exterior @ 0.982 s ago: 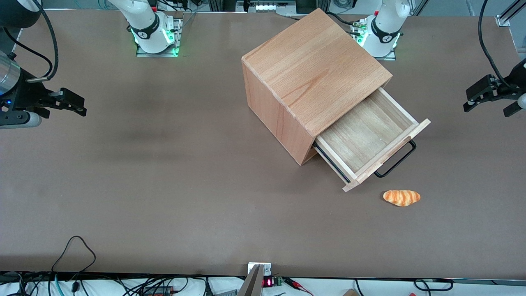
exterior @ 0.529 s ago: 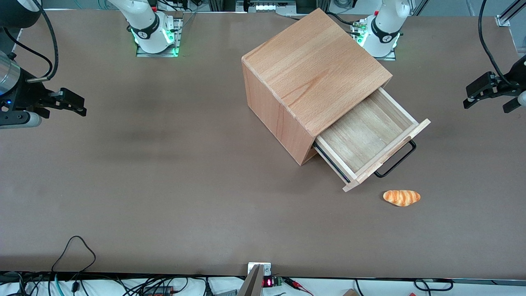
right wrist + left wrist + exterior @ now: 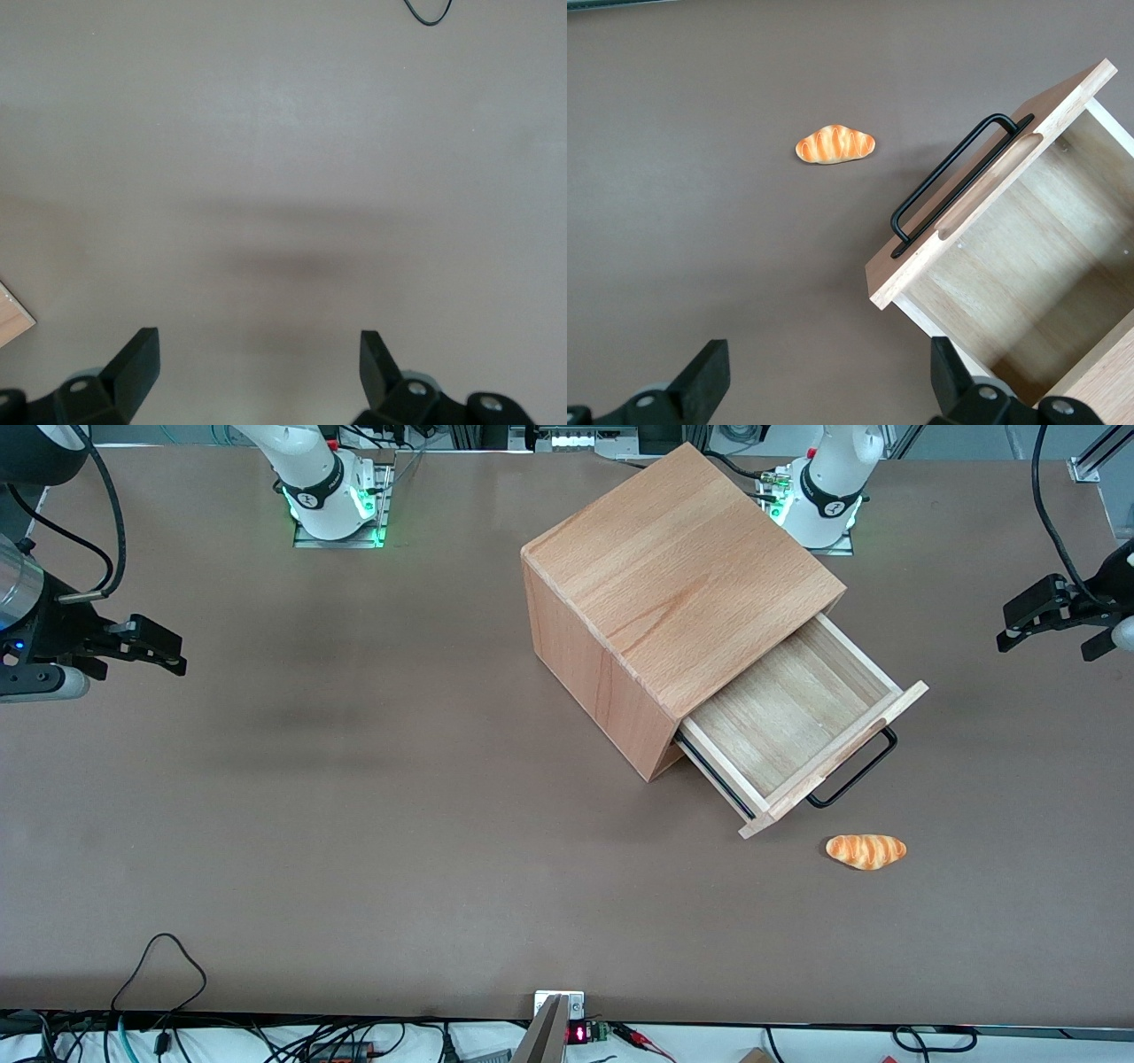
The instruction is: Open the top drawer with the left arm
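Top drawer pulled well out of cabinet, frame centre-right; stiff, slides on rails, grab black bar handle. Claw at right edge, fingers apart, empty.

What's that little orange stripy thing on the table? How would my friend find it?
Start at the big wooden cabinet with its top drawer pulled open. Just in front of the drawer's black bar handle, nearer the front camera, a small toy bread roll lies on the brown table. It is the only orange, stripy thing there; the left arm's gripper hangs open, well away from it.
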Motion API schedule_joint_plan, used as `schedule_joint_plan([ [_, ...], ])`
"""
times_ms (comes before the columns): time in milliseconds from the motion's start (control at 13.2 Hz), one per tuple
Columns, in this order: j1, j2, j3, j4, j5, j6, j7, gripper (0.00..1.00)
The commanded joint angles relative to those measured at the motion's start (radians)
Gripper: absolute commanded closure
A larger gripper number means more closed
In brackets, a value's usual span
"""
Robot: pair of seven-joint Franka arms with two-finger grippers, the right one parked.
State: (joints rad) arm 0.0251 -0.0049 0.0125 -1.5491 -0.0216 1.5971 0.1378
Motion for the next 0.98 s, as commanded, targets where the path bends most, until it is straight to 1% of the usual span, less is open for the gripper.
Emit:
schedule_joint_plan([
  [0, -0.002, -0.006, 0.001, 0.024, 0.012, -0.011, -0.007, 0.00],
  [302, -0.004, 0.002, -0.006, 0.043, 0.014, -0.100, -0.087, 0.00],
  [907, -0.007, 0.000, -0.012, 0.044, 0.014, -0.111, -0.109, 0.00],
])
